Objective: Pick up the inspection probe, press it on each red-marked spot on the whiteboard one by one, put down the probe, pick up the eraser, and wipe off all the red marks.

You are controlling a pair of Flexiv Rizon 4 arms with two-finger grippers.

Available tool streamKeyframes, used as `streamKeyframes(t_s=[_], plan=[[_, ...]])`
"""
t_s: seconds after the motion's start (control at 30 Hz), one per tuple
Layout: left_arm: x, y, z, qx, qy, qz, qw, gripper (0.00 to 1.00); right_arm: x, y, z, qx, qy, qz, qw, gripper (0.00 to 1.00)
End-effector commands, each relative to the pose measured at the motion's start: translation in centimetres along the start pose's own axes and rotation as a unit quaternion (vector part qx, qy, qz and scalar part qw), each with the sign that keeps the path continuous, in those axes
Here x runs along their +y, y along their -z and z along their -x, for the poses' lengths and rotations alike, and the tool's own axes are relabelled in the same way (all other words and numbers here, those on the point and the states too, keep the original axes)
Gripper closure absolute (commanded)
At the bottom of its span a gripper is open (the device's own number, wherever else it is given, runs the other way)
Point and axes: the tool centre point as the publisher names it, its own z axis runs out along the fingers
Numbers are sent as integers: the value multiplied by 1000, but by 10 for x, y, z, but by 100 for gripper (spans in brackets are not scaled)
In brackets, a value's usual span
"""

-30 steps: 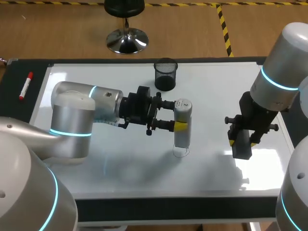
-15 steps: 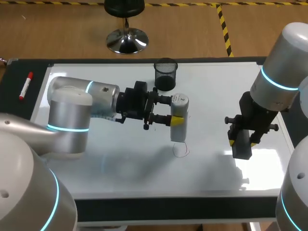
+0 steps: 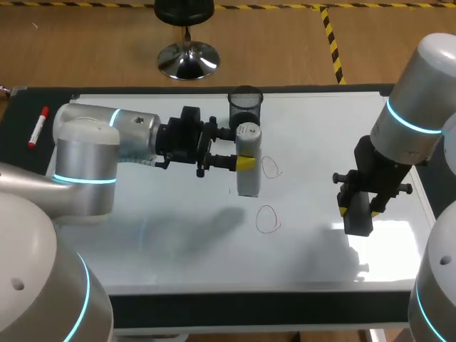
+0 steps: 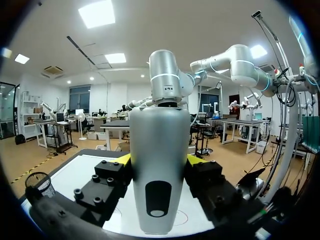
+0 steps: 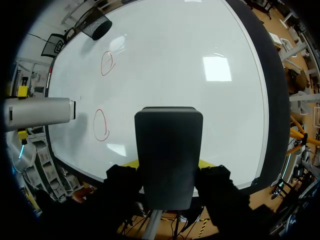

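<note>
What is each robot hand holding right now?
Left hand: shut on the silver probe.
Right hand: shut on the black eraser.

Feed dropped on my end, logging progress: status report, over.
Left gripper shut on probe, upright over whiteboard. Right gripper shut on eraser. Two red marks unwiped. Mesh cup just behind probe.

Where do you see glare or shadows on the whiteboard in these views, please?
Head view: a soft shadow on the whiteboard between the probe in the left gripper and the near edge; bright reflections beside the eraser. Right wrist view: a rectangular light reflection ahead of the eraser, a fainter one by the nearer red mark. Left wrist view: no evident glare.
</note>
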Motion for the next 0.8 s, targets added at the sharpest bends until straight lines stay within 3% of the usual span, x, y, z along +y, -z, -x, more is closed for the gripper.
streamKeyframes(t_s=[0.03,0.5,0.57,0.8], plan=[[-9,19,2,-6,0,1,1000,100,-1,1,1,1,1,1,1000,100],[-23,65,5,-28,0,-1,1000,100,-1,1,1,1,1,1,1000,100],[-22,71,8,-39,-3,13,999,100,-1,1,1,1,1,1,1000,100],[-26,96,18,-57,-7,-4,998,100,-1,1,1,1,1,1,1000,100]])
